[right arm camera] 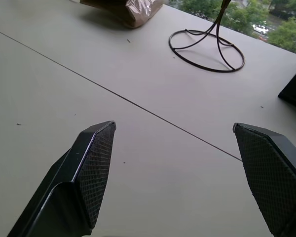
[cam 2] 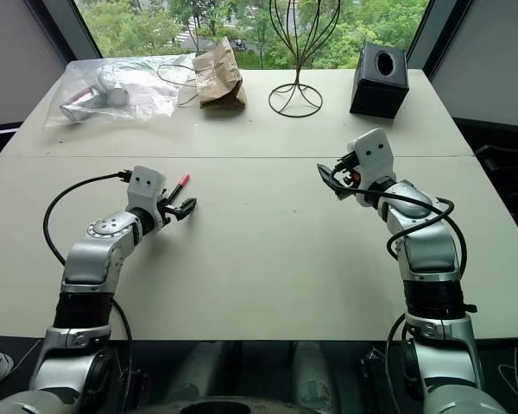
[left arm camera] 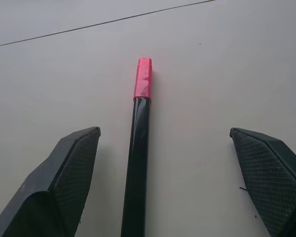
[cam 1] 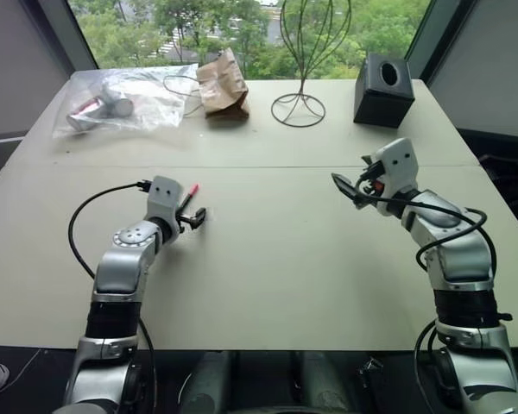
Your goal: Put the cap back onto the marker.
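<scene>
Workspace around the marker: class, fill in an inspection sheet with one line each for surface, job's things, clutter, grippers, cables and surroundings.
Surface: pale table with a seam across it.
Job's things: marker, black, lying on the table with the red cap on its end.
Clutter: clear plastic bag, crumpled brown paper bag, wire stand, black box with a round hole, all along the far edge.
Grippers: left gripper open, fingers either side of the marker, not touching it; right gripper open, holding nothing.
Cables: black cable looping from the left arm; black cables on the right arm.
Surroundings: windows with green trees beyond.
</scene>
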`<state>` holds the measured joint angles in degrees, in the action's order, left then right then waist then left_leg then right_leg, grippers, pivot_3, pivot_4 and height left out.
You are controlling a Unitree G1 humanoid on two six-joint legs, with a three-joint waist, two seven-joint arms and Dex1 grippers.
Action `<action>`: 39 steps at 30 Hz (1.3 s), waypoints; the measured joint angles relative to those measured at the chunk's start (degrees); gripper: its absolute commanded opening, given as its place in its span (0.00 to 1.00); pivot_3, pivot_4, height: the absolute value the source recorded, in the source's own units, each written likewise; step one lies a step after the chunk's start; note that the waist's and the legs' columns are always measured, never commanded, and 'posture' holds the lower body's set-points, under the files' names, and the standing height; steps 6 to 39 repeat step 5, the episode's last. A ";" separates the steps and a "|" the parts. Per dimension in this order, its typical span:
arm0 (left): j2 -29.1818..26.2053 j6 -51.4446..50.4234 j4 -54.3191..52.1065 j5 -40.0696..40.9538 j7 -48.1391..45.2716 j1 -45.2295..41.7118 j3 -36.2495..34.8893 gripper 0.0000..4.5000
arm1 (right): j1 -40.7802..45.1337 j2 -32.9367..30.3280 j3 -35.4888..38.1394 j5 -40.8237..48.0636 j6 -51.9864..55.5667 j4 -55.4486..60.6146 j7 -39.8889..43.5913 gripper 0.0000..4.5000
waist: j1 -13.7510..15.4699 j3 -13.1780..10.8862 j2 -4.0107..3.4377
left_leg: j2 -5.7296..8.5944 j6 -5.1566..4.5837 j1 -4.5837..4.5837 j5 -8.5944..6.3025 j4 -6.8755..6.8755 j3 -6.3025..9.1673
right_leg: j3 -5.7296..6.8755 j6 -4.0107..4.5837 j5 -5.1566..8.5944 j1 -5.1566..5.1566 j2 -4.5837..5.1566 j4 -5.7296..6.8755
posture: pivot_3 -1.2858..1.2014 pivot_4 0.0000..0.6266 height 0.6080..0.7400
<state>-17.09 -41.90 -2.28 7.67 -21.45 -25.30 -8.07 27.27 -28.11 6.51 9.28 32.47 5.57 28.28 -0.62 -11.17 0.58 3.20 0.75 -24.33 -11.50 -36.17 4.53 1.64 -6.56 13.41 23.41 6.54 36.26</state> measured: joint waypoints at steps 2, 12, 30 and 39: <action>-0.49 0.14 -0.09 3.84 -1.47 -2.89 -2.87 0.98 | -0.29 0.10 1.80 1.77 1.28 0.27 -0.24 0.88 | 0.12 0.00 0.00 | 0.00 0.00 -0.03 0.00 -0.03 0.02 | 0.01 0.00 0.00 0.00 0.01 -0.01 | 0.52 0.24 1.00; -6.00 0.26 -0.07 8.09 -5.69 -5.59 -6.06 0.98 | -2.49 -0.31 6.29 6.36 3.83 2.79 0.73 0.88 | 0.01 0.00 0.00 | 0.02 0.00 -0.03 0.00 0.03 -0.01 | 0.00 0.00 0.00 0.00 0.01 -0.06 | 0.52 0.24 1.00; -6.00 0.26 -0.07 8.09 -5.69 -5.59 -6.06 0.98 | -2.49 -0.31 6.29 6.36 3.83 2.79 0.73 0.88 | 0.01 0.00 0.00 | 0.02 0.00 -0.03 0.00 0.03 -0.01 | 0.00 0.00 0.00 0.00 0.01 -0.06 | 0.52 0.24 1.00; -6.00 0.26 -0.07 8.09 -5.69 -5.59 -6.06 0.98 | -2.49 -0.31 6.29 6.36 3.83 2.79 0.73 0.88 | 0.01 0.00 0.00 | 0.02 0.00 -0.03 0.00 0.03 -0.01 | 0.00 0.00 0.00 0.00 0.01 -0.06 | 0.52 0.24 1.00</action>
